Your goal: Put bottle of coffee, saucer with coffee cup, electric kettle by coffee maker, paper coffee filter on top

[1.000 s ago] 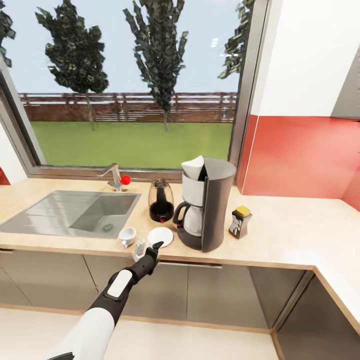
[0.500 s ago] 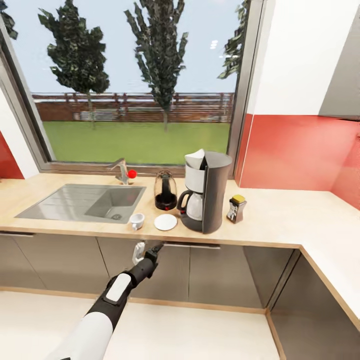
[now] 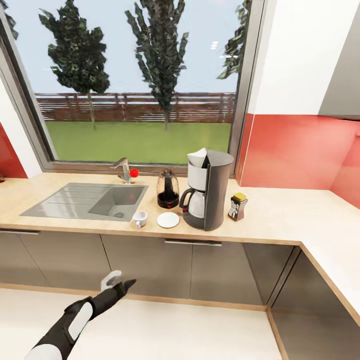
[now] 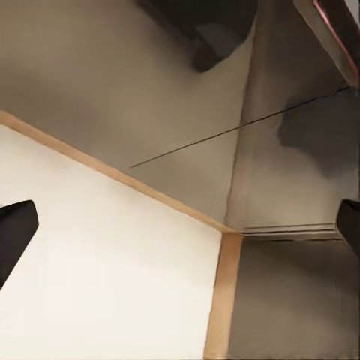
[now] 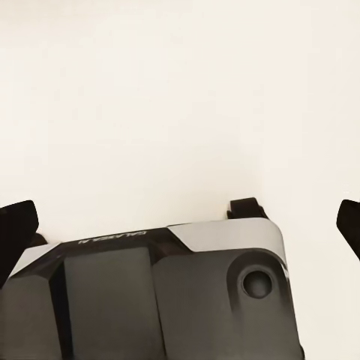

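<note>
On the beige countertop (image 3: 280,220) stands the tall black coffee maker (image 3: 209,191) with a white paper coffee filter (image 3: 198,157) on top. To its left are the clear domed electric kettle (image 3: 168,189) and, in front of that, the white saucer (image 3: 168,220). The coffee cup (image 3: 140,218) rests on the counter just left of the saucer, not on it. To the coffee maker's right sits the bottle of coffee (image 3: 237,206). My left gripper (image 3: 117,283) (image 4: 180,232) hangs open and empty, low before the cabinet doors. My right gripper (image 5: 180,225) is open over pale floor. The kitchen shelf is out of view.
A steel sink (image 3: 85,201) with a faucet (image 3: 123,170) lies left of the cup. Glossy grey cabinets (image 3: 215,270) run under the counter, which turns toward me at the right (image 3: 335,270). A grey wall cabinet (image 3: 345,75) hangs at upper right. Pale floor (image 3: 175,330) lies between me and the cabinets.
The camera has pulled back from the counter. My left arm has dropped from the counter's front edge by the cup down to near the floor, gripper still open.
</note>
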